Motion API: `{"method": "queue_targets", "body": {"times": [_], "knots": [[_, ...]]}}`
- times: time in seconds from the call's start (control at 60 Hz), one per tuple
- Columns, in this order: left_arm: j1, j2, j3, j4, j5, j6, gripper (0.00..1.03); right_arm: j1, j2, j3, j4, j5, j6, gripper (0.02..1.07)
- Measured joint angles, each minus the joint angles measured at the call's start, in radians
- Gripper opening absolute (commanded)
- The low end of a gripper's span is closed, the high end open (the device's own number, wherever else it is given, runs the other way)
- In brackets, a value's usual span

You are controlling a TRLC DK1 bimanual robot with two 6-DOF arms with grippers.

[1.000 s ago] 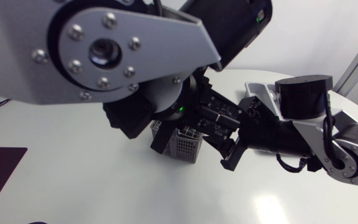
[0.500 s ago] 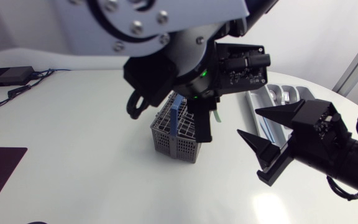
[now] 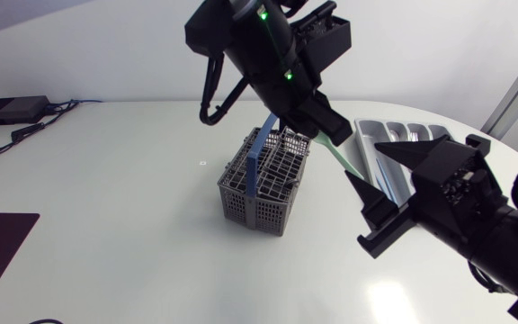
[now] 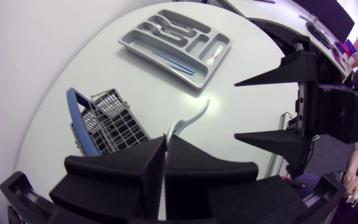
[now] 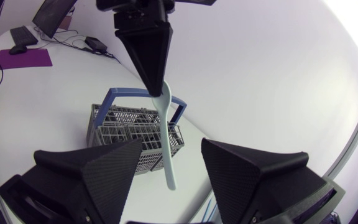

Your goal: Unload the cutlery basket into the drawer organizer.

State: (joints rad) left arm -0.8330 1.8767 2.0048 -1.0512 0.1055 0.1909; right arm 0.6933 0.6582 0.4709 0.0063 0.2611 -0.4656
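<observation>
Nearest you, your right gripper (image 4: 236, 109) is hanging over the near right edge of the round white table (image 3: 106, 180), its wedge fingers spread wide and holding nothing. Beyond it, the grey mesh cutlery basket with the blue handle (image 3: 259, 193) is sitting around the table's middle. Above the basket, your left gripper (image 4: 166, 140) is pinching one end of a slim pale green plastic utensil (image 4: 188, 121), whose free end is hanging clear of the basket. The grey compartmented drawer organizer (image 4: 157, 65) is lying at the far right edge. You are likely handing the utensil across, so be bringing its free end between the right fingers and closing them on it before releasing with the left.
</observation>
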Motion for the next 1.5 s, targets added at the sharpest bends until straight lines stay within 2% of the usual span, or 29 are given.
{"method": "queue_targets", "body": {"times": [0.133,0.217,0.367,0.633,0.883,1.0,1.233,1.417,1.45,1.5], "knots": [[0.013,0.044,0.038,-0.06,0.093,-0.046,0.15,0.019,0.06,0.0,0.061,0.019,-0.037,0.7],[0.014,0.052,0.057,-0.087,0.113,-0.06,0.15,0.019,0.094,0.0,0.1,0.024,-0.06,0.64],[0.029,0.053,0.116,-0.126,0.182,-0.061,0.15,0.019,0.136,-0.016,0.154,0.024,-0.09,0.64],[0.048,0.056,0.13,-0.159,0.206,-0.06,0.15,0.018,0.164,-0.028,0.178,0.024,-0.116,0.6],[0.048,0.057,0.13,-0.172,0.221,-0.06,0.15,0.018,0.193,-0.026,0.178,0.025,-0.135,0.38],[0.048,0.06,0.13,-0.172,0.224,-0.06,0.15,0.018,0.194,-0.021,0.178,0.025,-0.142,0.38],[0.048,0.074,0.129,-0.175,0.224,-0.06,0.15,0.018,0.194,-0.01,0.177,0.024,-0.142,0.15],[0.048,0.075,0.127,-0.174,0.227,-0.06,0.15,0.019,0.194,-0.008,0.166,0.024,-0.142,0.12],[0.048,0.075,0.127,-0.175,0.227,-0.06,0.18,0.019,0.194,-0.008,0.163,0.024,-0.142,0.12],[0.047,0.075,0.126,-0.175,0.227,-0.06,0.34,0.019,0.192,-0.007,0.159,0.024,-0.142,0.12]]}}
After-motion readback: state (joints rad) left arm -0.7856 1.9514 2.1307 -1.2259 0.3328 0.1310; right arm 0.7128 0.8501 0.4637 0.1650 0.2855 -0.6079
